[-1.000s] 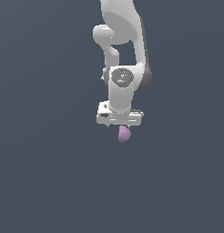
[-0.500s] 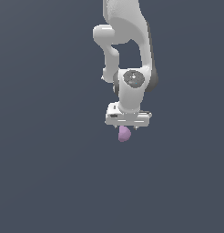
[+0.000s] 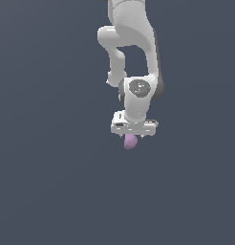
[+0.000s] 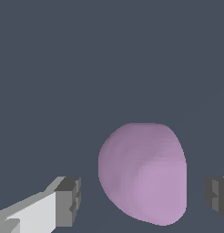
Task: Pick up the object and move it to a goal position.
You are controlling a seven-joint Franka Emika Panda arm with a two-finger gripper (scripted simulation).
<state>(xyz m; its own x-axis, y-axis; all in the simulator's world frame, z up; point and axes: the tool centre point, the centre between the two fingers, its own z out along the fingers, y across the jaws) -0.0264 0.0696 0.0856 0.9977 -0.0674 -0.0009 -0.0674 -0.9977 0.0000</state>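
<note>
All I have around the arm is a flat, dark slate-blue background, with no edge or surface line that I can make out in either view.

In the wrist view, my white gripper [image 4: 141, 195] has its two dark grey fingertips [image 4: 68, 201] spread wide. The small, smooth, matte lilac egg-shaped lump [image 4: 143, 175] sits between them with a clear strip of background on each side, so the pads are not touching it there. I read the gripper as released, not clamped on anything.

In the exterior view, the same gripper [image 3: 133, 135] points down, and the lilac lump [image 3: 130, 141] shows directly under the white hand bar, touching or just beside its lower edge; I cannot tell which. The fingertips themselves are too small for me to separate here.

Above the hand, the white jointed arm [image 3: 133, 57] rises to the frame's top edge.
</note>
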